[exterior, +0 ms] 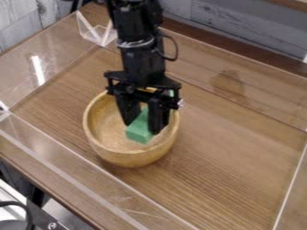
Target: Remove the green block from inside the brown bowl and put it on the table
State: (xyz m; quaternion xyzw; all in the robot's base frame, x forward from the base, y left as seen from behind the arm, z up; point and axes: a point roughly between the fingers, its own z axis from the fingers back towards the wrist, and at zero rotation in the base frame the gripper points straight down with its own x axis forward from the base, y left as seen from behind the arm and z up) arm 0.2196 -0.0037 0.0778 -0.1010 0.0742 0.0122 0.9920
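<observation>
Holding the green block (143, 132) tight, the end effector (144, 124) has it just above the inside of the brown bowl (106, 148). The grab is done. Left to do: carry it past the bowl's rim and set it on the tabletop (228, 171).

green block (142, 133) top hidden between hand (145, 121) fingers

Lab test rig: wood-grain table (228, 171) with clear acrylic walls (72, 193).
</observation>
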